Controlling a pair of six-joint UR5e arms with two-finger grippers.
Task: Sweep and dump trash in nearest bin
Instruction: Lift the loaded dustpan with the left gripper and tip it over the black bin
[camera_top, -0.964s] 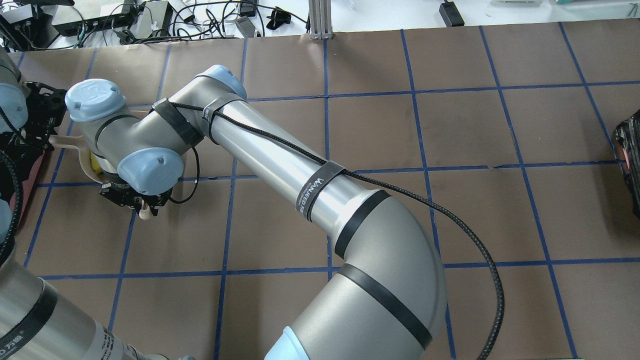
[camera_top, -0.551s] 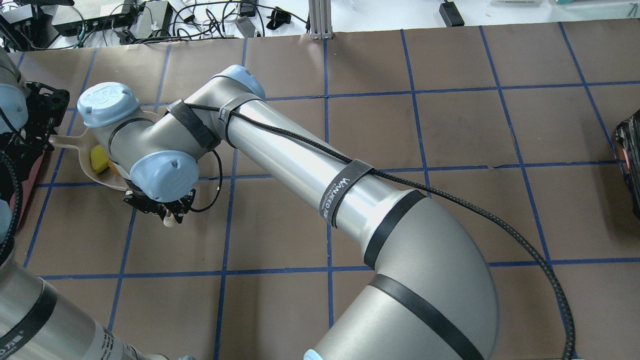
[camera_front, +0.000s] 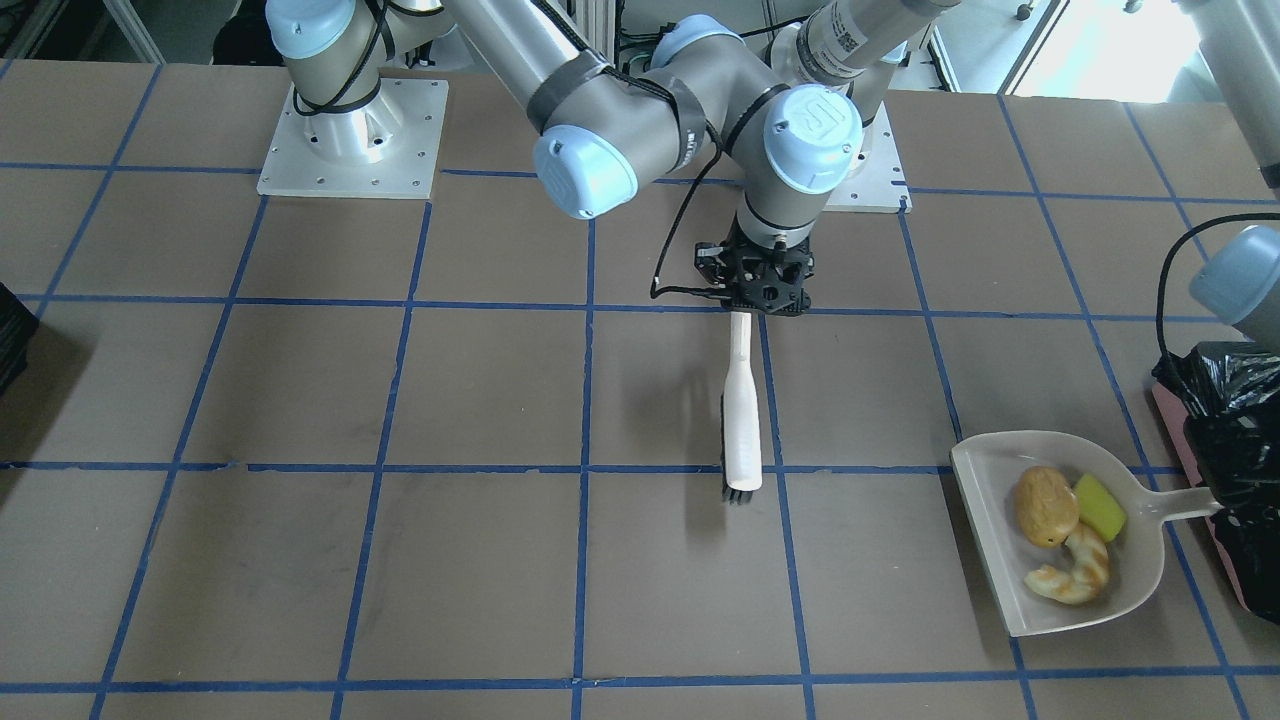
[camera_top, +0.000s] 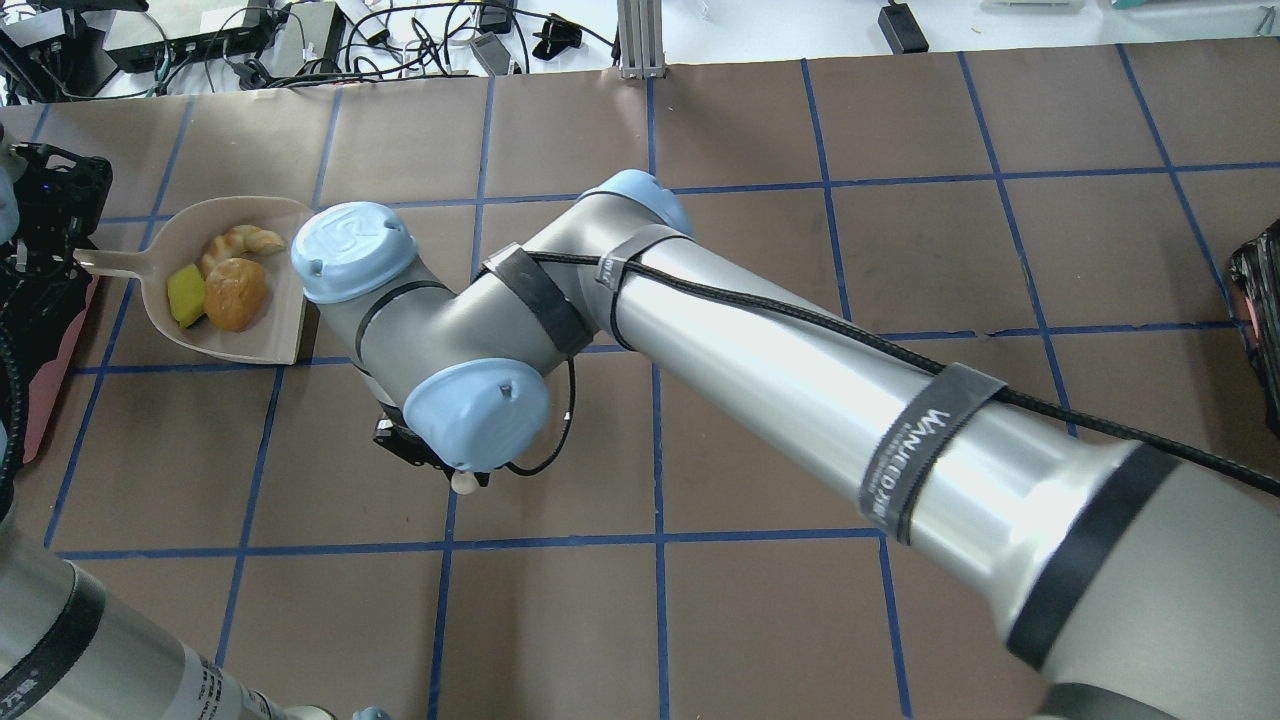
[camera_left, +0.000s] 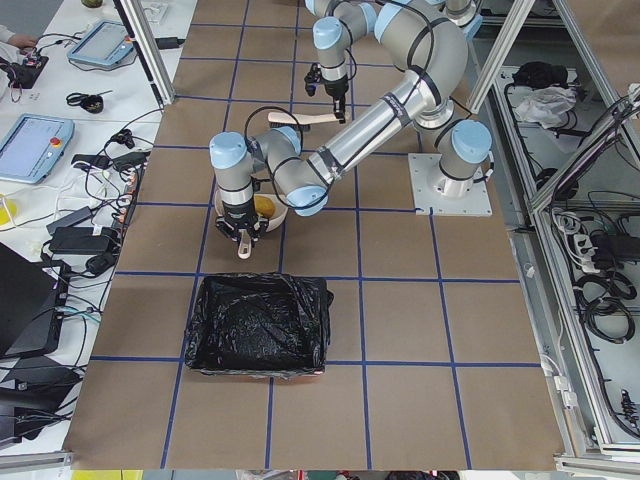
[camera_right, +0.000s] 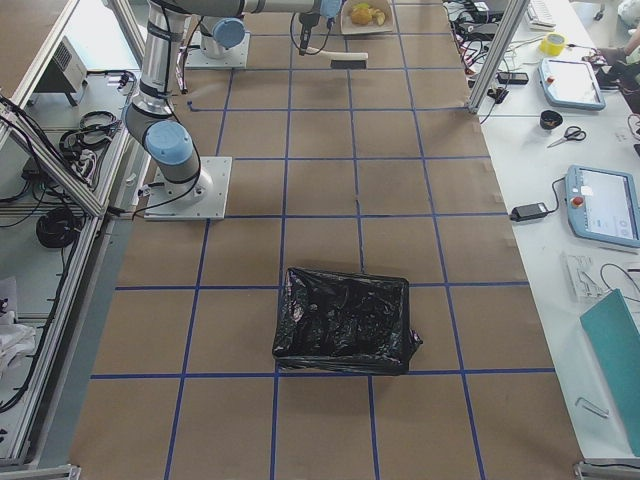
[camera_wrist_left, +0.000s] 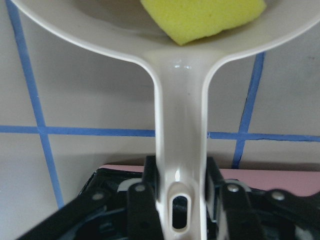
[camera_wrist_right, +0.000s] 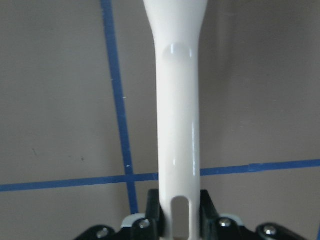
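Note:
The cream dustpan (camera_top: 285, 335) lies at the table's left end and holds the brown bread roll (camera_top: 235, 293), the tan croissant (camera_top: 242, 240) and the yellow sponge block (camera_top: 185, 296). My left gripper (camera_wrist_left: 181, 176) is shut on the dustpan handle (camera_wrist_left: 180, 125). It also shows in the overhead view (camera_top: 60, 235). The pink-sided bin (camera_front: 1235, 440) with its black bag stands right behind that handle. My right gripper (camera_front: 765, 290) is shut on the white brush (camera_front: 742, 420), which is held flat above the table, well apart from the dustpan (camera_front: 1000, 570). The brush handle fills the right wrist view (camera_wrist_right: 177, 100).
A second black-lined bin (camera_right: 345, 320) stands at the table's opposite end and shows at the overhead view's right edge (camera_top: 1262, 330). My right arm (camera_top: 800, 370) spans the table's middle. Cables and electronics (camera_top: 250, 40) lie beyond the far edge.
My right arm has drawn back to the right with the brush, uncovering the dustpan and the three items in it. The left gripper and the dustpan handle have shifted slightly.

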